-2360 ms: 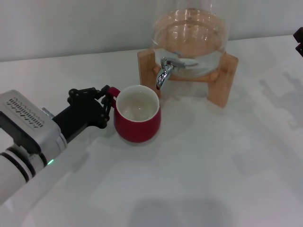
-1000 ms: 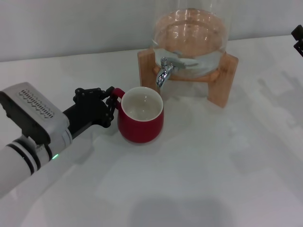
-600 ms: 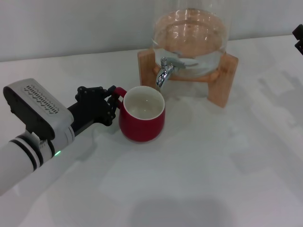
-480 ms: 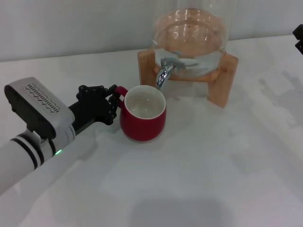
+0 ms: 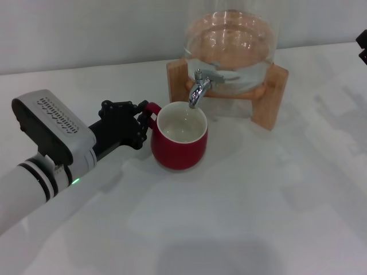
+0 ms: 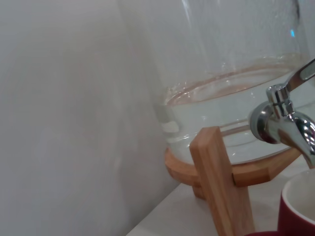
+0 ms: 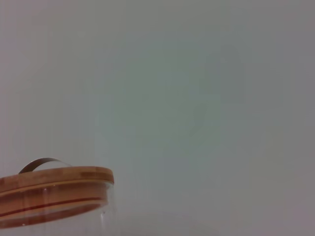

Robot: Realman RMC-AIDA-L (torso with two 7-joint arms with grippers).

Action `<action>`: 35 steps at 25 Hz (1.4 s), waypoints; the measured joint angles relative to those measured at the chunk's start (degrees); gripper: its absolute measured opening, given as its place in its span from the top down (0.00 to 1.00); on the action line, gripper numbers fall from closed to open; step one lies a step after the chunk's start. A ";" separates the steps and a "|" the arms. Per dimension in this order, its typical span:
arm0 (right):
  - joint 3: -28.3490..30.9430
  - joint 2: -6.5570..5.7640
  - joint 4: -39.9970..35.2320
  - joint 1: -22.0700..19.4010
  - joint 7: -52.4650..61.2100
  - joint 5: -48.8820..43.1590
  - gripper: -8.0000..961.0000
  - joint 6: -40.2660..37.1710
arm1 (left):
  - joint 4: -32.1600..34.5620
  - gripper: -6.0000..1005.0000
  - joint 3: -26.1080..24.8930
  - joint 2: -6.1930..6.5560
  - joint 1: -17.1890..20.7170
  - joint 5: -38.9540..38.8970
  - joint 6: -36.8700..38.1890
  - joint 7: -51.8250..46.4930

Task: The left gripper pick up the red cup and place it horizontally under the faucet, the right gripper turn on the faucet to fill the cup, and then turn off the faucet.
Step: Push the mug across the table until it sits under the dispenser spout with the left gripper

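One squat dark-red ceramic cup [image 5: 179,140] with a white inside stands upright on the white table [image 5: 246,217], its far rim directly beneath the down-pointing spout of the one small chrome faucet [image 5: 199,87]. The left gripper [image 5: 140,121], a black claw of jointed links on a grey boxy wrist, is closed around the cup's single loop handle on the side facing the robot's left. The faucet is fixed to one clear glass jar [image 5: 231,43] part-filled with water, seated in one wooden stand [image 5: 271,94] with two visible upright legs. The right gripper [image 5: 362,46] shows only as a dark sliver at the table's far right edge, well apart from the faucet; its fingers are apart, though how far cannot be told.
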 joint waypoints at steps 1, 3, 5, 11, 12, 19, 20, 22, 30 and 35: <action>0.02 0.00 0.00 -0.05 0.08 0.00 0.13 -0.01 | 0.00 0.90 0.00 0.00 -0.14 0.15 0.00 -0.12; 0.11 0.00 0.00 -0.09 0.19 0.02 0.13 -0.03 | 0.00 0.90 0.00 0.00 -0.40 0.36 0.00 -0.45; 0.23 0.00 0.00 -0.10 0.29 0.06 0.13 -0.04 | 0.00 0.90 0.00 -0.01 -0.69 0.48 0.00 -0.67; 0.34 0.00 0.00 -0.10 0.40 0.16 0.13 -0.07 | 0.01 0.90 0.00 0.00 -1.19 1.12 0.00 -0.78; 0.36 0.00 0.00 -0.10 0.40 0.17 0.13 -0.07 | 0.00 0.90 0.00 0.00 -1.25 1.13 0.00 -0.79; 0.41 -0.03 -0.08 -0.04 0.40 0.17 0.13 0.11 | 0.00 0.90 0.00 0.00 -1.49 1.13 0.00 -0.80; 0.45 -0.04 -0.09 0.01 0.40 0.18 0.13 0.18 | 0.00 0.90 0.00 0.00 -1.50 1.13 0.01 -0.80; 0.49 -0.06 -0.09 0.12 0.40 0.22 0.13 0.25 | 0.00 0.90 -0.02 0.03 -1.51 1.13 0.01 -0.80; 0.47 -0.09 -0.09 0.42 0.40 0.35 0.13 0.45 | -0.47 0.90 -0.36 0.09 -1.62 1.12 0.01 -0.60; 0.47 -0.09 -0.09 0.43 0.40 0.35 0.13 0.59 | -0.61 0.90 -0.35 0.08 -1.66 1.10 -1.01 -0.43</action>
